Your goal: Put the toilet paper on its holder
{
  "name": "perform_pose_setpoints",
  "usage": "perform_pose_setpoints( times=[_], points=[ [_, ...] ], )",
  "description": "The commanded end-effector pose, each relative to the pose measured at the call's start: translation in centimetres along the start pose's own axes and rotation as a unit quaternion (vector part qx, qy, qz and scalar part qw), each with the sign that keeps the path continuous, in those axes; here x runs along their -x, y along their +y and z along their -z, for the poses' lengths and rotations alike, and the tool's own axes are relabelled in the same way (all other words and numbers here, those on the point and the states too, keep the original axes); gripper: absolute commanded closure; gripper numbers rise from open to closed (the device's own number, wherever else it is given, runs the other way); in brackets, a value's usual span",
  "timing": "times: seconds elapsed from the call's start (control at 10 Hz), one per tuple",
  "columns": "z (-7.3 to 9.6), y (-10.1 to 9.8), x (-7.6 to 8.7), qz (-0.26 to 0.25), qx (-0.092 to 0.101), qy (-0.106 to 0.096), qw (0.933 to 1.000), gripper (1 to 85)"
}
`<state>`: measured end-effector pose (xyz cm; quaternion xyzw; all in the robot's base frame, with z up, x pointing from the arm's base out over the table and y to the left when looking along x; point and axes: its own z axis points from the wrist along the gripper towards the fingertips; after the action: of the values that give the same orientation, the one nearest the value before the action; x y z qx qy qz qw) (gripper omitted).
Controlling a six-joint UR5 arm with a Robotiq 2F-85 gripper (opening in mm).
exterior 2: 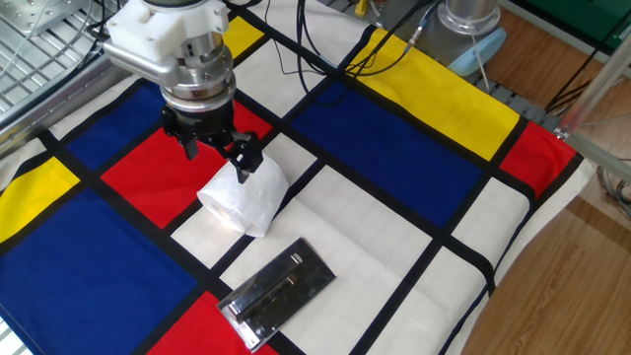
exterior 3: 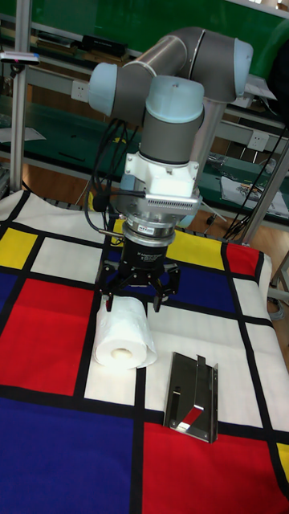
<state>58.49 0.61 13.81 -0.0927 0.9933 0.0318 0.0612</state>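
I see the gripper [exterior 3: 133,303] poised over the back end of the roll [exterior 3: 123,333], fingers spread wide and straddling it, gripping nothing. The roll lies on its side on a white square of the cloth [exterior 2: 414,158]; the holder [exterior 2: 279,292] lies flat just beside it.
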Motion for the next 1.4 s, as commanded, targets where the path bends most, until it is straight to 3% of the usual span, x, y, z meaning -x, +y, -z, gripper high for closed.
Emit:
perform_pose_setpoints(
  times=[0.0, 0.4, 0.7, 1.0, 1.3],
  points=[
    [0.1, 0.5, 1.1, 0.021, 0.005, -0.016, 0.9996, 0.7],
    [0.1, 0.4, 0.9, 0.039, 0.002, -0.012, 0.9991, 0.7],
    [-0.2, -0.4, 0.8, -0.007, -0.004, -0.01, 0.9999, 0.7],
    [-0.7, -0.1, 1.1, -0.04, 0.007, -0.012, 0.9991, 0.7],
    [-1.9, 0.1, -0.3, -0.081, -0.004, 0.003, 0.9967, 0.7]
  ],
)
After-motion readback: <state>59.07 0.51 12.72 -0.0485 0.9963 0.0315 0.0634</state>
